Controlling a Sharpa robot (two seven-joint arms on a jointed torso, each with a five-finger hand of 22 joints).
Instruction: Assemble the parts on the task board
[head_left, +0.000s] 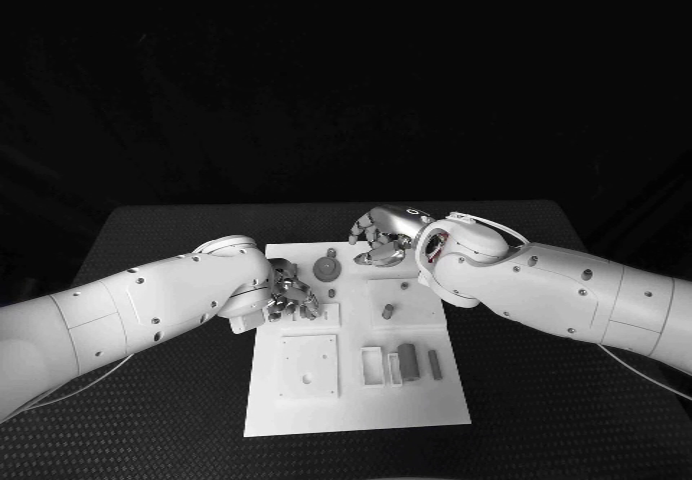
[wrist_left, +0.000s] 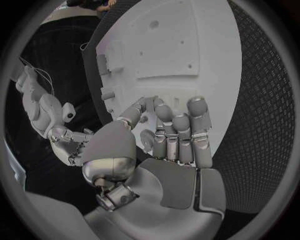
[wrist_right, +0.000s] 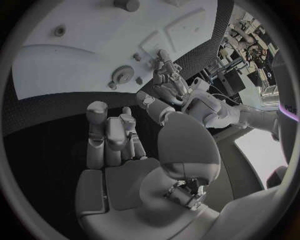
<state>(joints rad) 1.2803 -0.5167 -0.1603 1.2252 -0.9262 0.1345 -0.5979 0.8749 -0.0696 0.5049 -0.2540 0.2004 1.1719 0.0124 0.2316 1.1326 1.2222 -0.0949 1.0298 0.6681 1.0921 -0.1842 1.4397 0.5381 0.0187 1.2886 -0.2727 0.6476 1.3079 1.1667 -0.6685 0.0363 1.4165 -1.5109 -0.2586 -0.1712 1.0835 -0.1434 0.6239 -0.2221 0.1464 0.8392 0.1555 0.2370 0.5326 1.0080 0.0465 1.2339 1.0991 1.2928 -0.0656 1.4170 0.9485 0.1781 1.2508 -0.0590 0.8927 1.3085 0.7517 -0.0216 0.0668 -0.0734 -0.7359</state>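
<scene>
**Board parts: both hands low over the board's far half, nothing clearly held**

The board (head_left: 358, 400) lies in the middle of the head view, running from the centre down toward the lower edge. Its parts are grey here: a gear (head_left: 327, 269) near the upper left corner of the board, a short peg (head_left: 387, 311) at its centre, and two white rectangular frames, a dark cylinder and a thin bar in the lower right.

The left hand (head_left: 289, 296) sits at the board's left edge, just below the gear. In the left wrist view its fingers (wrist_left: 181, 131) are curled in close together, tips down on or just above the white surface; whether they pinch a small part I cannot tell. The right hand (head_left: 384, 236) hovers at the board's upper edge, right of the gear. In the right wrist view its fingers (wrist_right: 114, 135) are bent and close together, with nothing visible in them.

Risks, as I judge them:
- The hands are near each other around the gear, so reaching for it together could make them collide.
- The left fingers hide what lies beneath, so a grasp there could slip or knock a part away.
- Either forearm sweeping low toward the lower half of the picture could topple the parts there or nudge the peg.
- Pressing at the edge could shift the board.
</scene>
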